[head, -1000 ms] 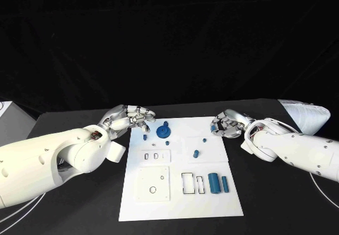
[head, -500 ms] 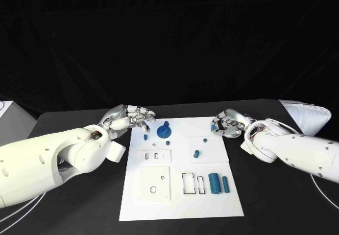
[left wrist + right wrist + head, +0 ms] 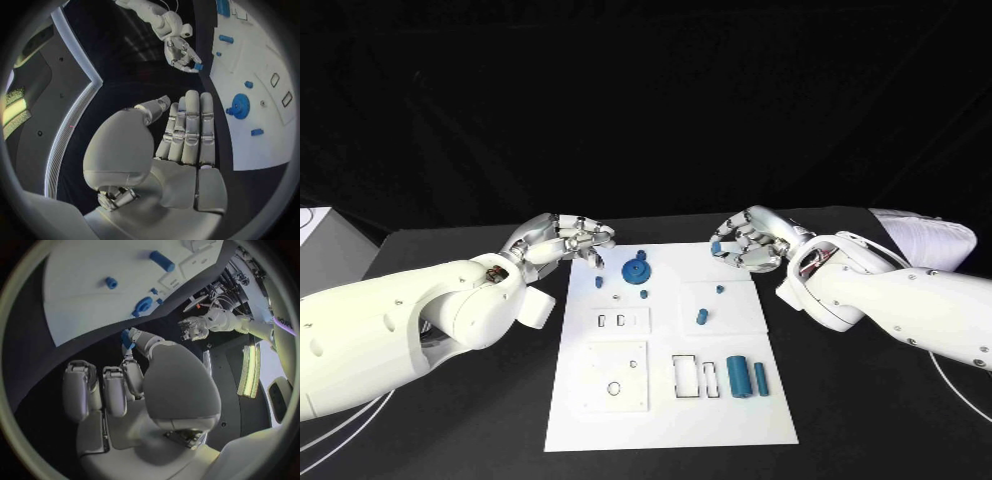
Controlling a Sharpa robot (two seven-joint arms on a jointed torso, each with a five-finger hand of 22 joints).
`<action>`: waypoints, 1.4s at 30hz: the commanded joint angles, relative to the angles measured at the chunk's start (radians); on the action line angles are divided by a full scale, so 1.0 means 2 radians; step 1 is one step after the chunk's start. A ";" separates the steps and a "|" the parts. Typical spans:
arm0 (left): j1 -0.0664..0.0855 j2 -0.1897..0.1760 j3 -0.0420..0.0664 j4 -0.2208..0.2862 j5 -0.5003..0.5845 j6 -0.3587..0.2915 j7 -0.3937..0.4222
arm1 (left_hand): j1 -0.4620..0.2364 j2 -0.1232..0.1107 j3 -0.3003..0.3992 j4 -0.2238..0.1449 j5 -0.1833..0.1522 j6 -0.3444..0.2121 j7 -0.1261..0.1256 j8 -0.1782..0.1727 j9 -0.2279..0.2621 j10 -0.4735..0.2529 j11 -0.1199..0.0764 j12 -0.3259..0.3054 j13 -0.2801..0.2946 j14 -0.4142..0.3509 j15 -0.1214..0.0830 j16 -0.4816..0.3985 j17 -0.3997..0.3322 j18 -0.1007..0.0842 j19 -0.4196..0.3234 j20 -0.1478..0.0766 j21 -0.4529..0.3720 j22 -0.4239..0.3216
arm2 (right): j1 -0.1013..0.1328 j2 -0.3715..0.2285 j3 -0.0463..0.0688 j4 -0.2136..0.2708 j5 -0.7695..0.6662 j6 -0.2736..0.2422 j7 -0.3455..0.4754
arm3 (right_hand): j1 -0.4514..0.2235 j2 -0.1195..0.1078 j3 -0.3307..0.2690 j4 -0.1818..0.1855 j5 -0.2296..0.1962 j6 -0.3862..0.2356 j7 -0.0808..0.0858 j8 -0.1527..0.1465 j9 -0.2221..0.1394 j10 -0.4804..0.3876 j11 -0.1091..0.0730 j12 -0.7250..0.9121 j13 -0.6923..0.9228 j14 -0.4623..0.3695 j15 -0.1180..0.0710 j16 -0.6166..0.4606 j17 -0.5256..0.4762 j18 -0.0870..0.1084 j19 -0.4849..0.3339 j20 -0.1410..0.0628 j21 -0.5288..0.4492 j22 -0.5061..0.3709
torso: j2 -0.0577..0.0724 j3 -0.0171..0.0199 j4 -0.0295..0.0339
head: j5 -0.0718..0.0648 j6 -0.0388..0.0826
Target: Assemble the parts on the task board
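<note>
The white task board (image 3: 668, 410) lies mid-table. On it I see a blue gear (image 3: 635, 269), small blue pegs (image 3: 597, 282) (image 3: 718, 288), a short blue bar (image 3: 700, 316) and two blue cylinders (image 3: 736, 376) (image 3: 760, 377) beside empty slots. My right hand (image 3: 756, 240) hovers over the board's far right corner and pinches a small blue part (image 3: 127, 340) between thumb and finger; the left wrist view shows that same part (image 3: 197, 66) at the right hand's fingertips. My left hand (image 3: 568, 240) hangs at the far left corner, close to the gear (image 3: 239, 105), fingers straight and holding nothing.
A white bundle (image 3: 927, 235) lies at the table's far right, with a thin white cable (image 3: 956, 385) looping below it. A white box (image 3: 318, 225) sits at the left edge. Black table surface surrounds the board on both sides.
My right hand has risen and shifted left from the board's right edge toward its far corner, carrying the small blue part. The left hand has barely moved.
</note>
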 commanded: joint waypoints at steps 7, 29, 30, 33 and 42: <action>0.000 0.002 0.000 -0.002 -0.002 0.009 0.001 | -0.003 -0.004 0.002 0.002 0.000 -0.003 0.000 -0.002 0.001 -0.003 0.001 0.002 0.001 -0.003 0.001 0.000 0.001 0.003 -0.001 0.002 -0.003 -0.001 | -0.002 0.029 -0.001 0.055 -0.064 -0.023 -0.083 | -0.003 0.000 0.005 -0.001 0.005 -0.004 0.000 0.021 0.015 0.003 -0.001 0.003 0.029 0.040 -0.003 0.000 0.083 -0.006 0.009 -0.003 0.002 0.081 | -0.006 -0.0037 0.0000 | 0.004 -0.003; 0.000 0.006 0.000 -0.005 -0.003 0.004 -0.006 | -0.005 -0.005 0.001 0.003 0.001 -0.004 0.000 -0.003 0.001 -0.004 0.001 0.002 0.001 -0.003 0.001 0.000 0.001 0.003 -0.001 0.003 -0.004 -0.002 | -0.060 0.124 -0.010 0.052 -0.200 -0.049 -0.158 | -0.011 -0.003 0.008 -0.002 0.010 -0.008 0.001 0.024 0.015 0.005 0.000 0.003 0.030 0.040 -0.002 -0.002 0.080 -0.007 0.010 -0.003 0.003 0.082 | -0.006 -0.0059 0.0004 | 0.009 -0.012; 0.000 0.007 0.000 -0.005 -0.003 0.005 -0.006 | -0.005 -0.005 0.001 0.003 0.001 -0.004 0.000 -0.003 0.001 -0.004 0.001 0.002 0.001 -0.003 0.001 0.000 0.001 0.003 -0.001 0.003 -0.004 -0.002 | -0.062 0.126 -0.010 0.050 -0.202 -0.049 -0.160 | -0.011 -0.003 0.008 -0.002 0.010 -0.008 0.001 0.024 0.015 0.005 0.000 0.004 0.030 0.040 -0.002 -0.002 0.080 -0.007 0.010 -0.003 0.004 0.082 | -0.006 -0.0058 -0.0001 | 0.009 -0.012; 0.000 0.008 0.000 -0.005 -0.003 0.005 -0.007 | -0.005 -0.005 0.001 0.003 0.001 -0.004 0.000 -0.003 0.001 -0.004 0.001 0.002 0.001 -0.003 0.001 0.000 0.001 0.003 -0.001 0.003 -0.004 -0.002 | -0.069 0.132 -0.010 0.046 -0.206 -0.050 -0.166 | -0.013 -0.003 0.008 -0.002 0.012 -0.009 0.001 0.024 0.015 0.005 0.000 0.003 0.030 0.040 -0.002 -0.002 0.079 -0.007 0.010 -0.003 0.003 0.082 | -0.006 -0.0052 -0.0004 | 0.010 -0.014; 0.000 0.009 0.000 -0.005 -0.003 0.006 -0.008 | -0.006 -0.006 0.001 0.003 0.001 -0.004 0.000 -0.003 0.001 -0.005 0.001 0.002 0.001 -0.003 0.001 0.000 0.001 0.003 -0.001 0.003 -0.005 -0.002 | -0.084 0.146 -0.011 0.035 -0.217 -0.043 -0.176 | -0.019 -0.006 0.008 -0.001 0.015 -0.009 0.001 0.026 0.015 0.006 0.000 0.005 0.031 0.040 -0.002 -0.002 0.079 -0.007 0.011 -0.003 0.004 0.083 | -0.006 -0.0050 0.0009 | 0.010 -0.017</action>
